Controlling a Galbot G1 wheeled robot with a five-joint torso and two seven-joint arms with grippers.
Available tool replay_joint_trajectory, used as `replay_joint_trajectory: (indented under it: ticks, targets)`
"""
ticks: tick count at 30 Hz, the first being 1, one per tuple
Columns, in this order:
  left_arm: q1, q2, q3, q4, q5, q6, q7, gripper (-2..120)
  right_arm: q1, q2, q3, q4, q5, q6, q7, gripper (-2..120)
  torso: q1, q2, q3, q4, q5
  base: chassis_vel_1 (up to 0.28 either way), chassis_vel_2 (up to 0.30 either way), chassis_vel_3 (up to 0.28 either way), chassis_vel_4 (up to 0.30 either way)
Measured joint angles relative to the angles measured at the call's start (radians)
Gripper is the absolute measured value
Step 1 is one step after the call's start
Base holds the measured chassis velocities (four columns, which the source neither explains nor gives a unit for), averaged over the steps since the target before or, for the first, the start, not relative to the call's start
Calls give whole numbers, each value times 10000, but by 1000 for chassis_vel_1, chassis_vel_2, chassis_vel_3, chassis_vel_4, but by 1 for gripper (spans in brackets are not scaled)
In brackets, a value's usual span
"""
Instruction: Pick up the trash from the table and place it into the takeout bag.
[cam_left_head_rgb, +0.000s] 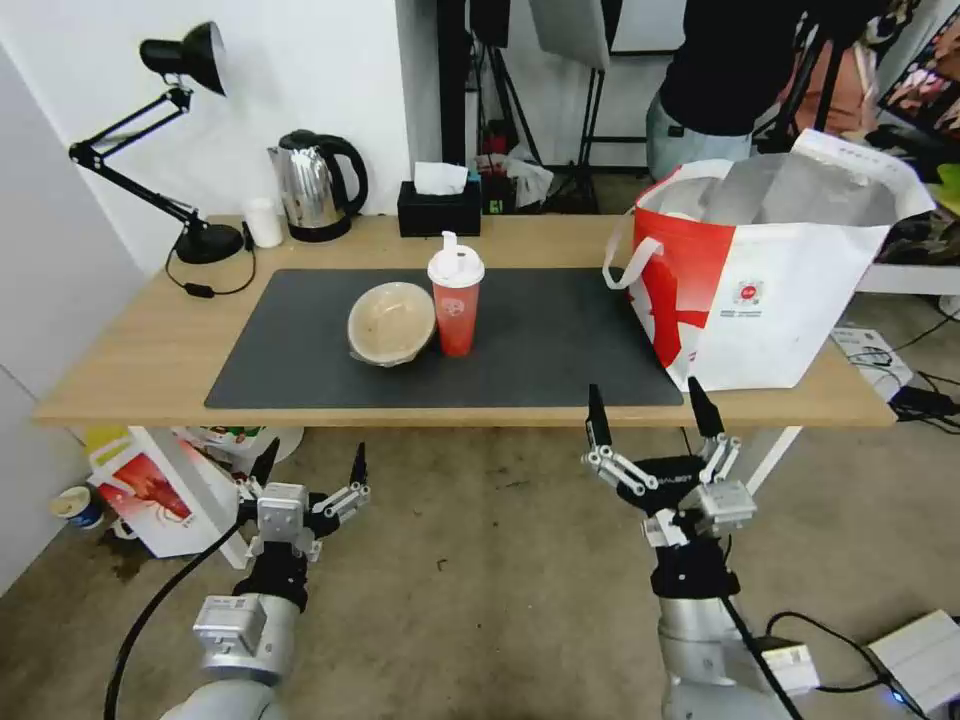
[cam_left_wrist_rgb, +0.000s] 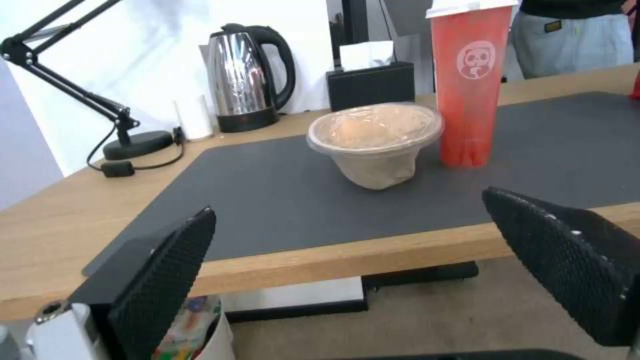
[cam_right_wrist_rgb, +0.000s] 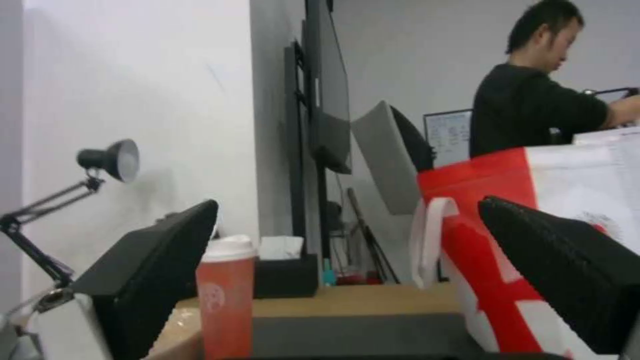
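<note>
Hanging spread apart below the table's (cam_left_head_rgb: 150, 370) near edge, my left gripper (cam_left_head_rgb: 308, 478) sits nearer the beige plastic-wrapped bowl (cam_left_head_rgb: 390, 322) and red drink cup (cam_left_head_rgb: 456, 300) than my equally spread right gripper (cam_left_head_rgb: 653, 412).

Head view: the bag (cam_left_head_rgb: 770, 270) hides the desk's (cam_left_head_rgb: 130, 350) far right corner, and the bag's interior below the foil rim is hidden. Left wrist view: the cup's (cam_left_wrist_rgb: 470, 85) lid is cut off by the picture's edge. Right wrist view: the right end effector's finger (cam_right_wrist_rgb: 150, 270) hides part of the cup, and the bag's right part is cut off.
</note>
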Motion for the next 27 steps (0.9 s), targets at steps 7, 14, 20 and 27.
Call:
replay_joint_trajectory:
  ticks: [7, 14, 20, 27]
  targets:
    - [0, 0, 0, 0, 0, 0, 0, 100, -438, 14, -311, -23, -725, -72, 658, 100, 0, 0, 0, 0, 0, 0, 0, 0, 0]
    - [0, 0, 0, 0, 0, 0, 0, 100, -705, 49, -589, -215, -1074, -125, 1079, 100, 0, 0, 0, 0, 0, 0, 0, 0, 0]
    - [-1, 0, 0, 0, 0, 0, 0, 100, -723, 156, -778, -676, -1248, -88, 1435, 100, 1, 0, 0, 1, 1, 0, 0, 0, 0]
    - [0, 0, 0, 0, 0, 0, 0, 100, -540, 335, -902, -1144, -1208, -97, 1570, 100, 0, -1, 0, 0, 0, 0, 0, 0, 0]
